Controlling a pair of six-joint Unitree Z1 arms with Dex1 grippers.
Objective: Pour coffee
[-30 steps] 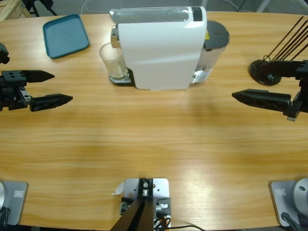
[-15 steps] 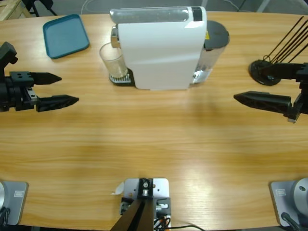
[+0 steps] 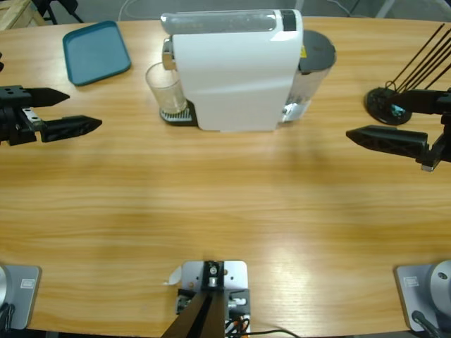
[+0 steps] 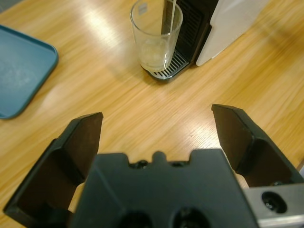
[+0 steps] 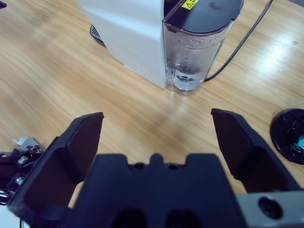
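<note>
Both spread wide, holding nothing: left gripper, glass ahead; right gripper, white machine ahead.

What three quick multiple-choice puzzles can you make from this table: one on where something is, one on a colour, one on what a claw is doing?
1. Where does the glass stand?
A. On the blue tray
B. On the drip grate of the white coffee machine
C. In a claw

2. What colour is the tray?
A. Red
B. Blue
C. White

3. What is the left claw doing?
A. Open, holding nothing
B. Shut on the glass
C. Shut on the tray

Answers:
1 B: the glass sits on the grate under the spout.
2 B: the tray looks blue in both views.
3 A: its jaws stand wide apart over bare table.
</note>
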